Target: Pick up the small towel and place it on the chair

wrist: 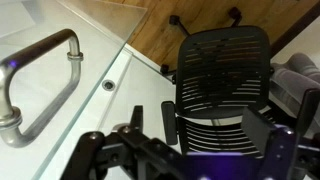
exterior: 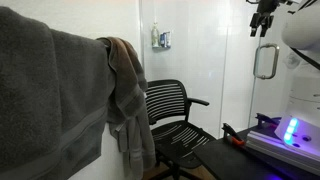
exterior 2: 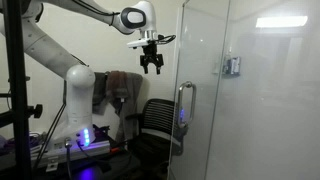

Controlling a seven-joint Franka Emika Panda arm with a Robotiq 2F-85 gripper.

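Observation:
The small brownish-grey towel (exterior: 122,85) hangs next to a large grey towel; it also shows in an exterior view (exterior 2: 122,86). A black mesh office chair (exterior: 172,112) stands below and beside it, also seen in an exterior view (exterior 2: 160,120) and from above in the wrist view (wrist: 220,75). My gripper (exterior: 263,22) is high in the air above the chair (exterior 2: 152,66), well apart from the towel. It is open and empty. In the wrist view its fingers (wrist: 190,150) frame the chair seat.
A large grey towel (exterior: 45,95) fills the left foreground. A glass door with a metal handle (exterior: 265,61) (exterior 2: 183,105) (wrist: 40,80) stands close beside the chair. Grey cloth (wrist: 300,75) shows at the right edge. The robot base has a purple-lit box (exterior 2: 85,140).

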